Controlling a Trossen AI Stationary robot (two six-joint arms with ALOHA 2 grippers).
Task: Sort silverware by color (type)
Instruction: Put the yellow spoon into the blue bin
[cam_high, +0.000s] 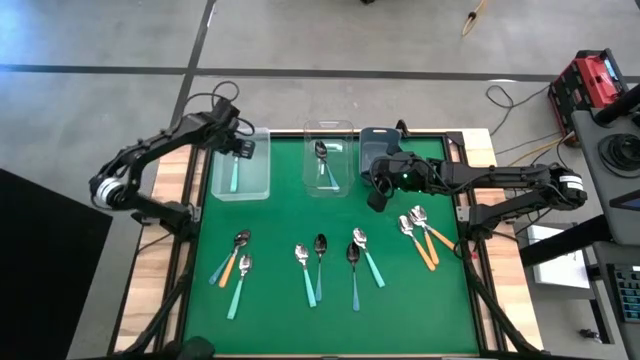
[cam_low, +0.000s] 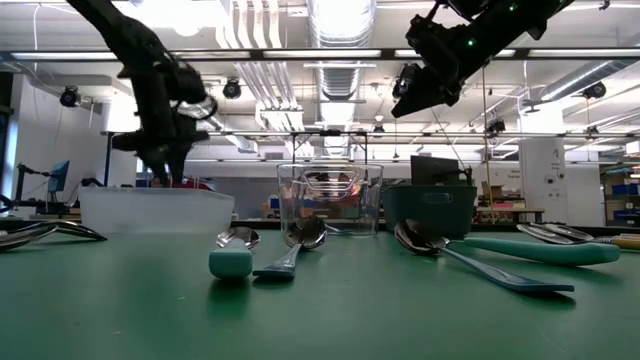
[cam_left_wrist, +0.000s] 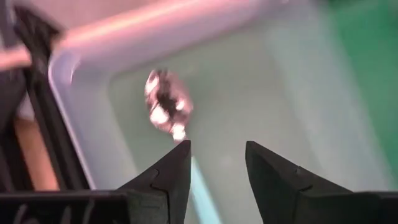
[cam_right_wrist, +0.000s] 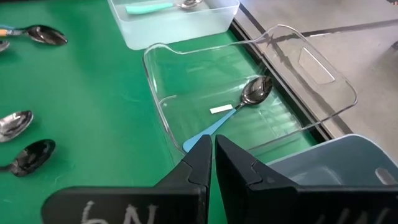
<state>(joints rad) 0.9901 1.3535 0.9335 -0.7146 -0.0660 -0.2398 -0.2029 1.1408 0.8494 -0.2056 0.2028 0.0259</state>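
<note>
Nearest, loose spoons (cam_high: 313, 266) are lying across the green worktop (cam_high: 280, 300), waiting for sorting. Farther back, the left tool (cam_left_wrist: 216, 155) is hanging spread over a mint-handled spoon (cam_left_wrist: 166, 106) in the left bin (cam_high: 262, 190), apparently not touching it; rising carelessly could catch the handle. The right tool (cam_right_wrist: 213, 149) is pressed together, empty.

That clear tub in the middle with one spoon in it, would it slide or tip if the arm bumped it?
The clear tub looks thin-walled and holds only one blue-handled spoon, so it is probably light and would slide on the green mat. Being low and wide, it seems unlikely to tip.
</note>
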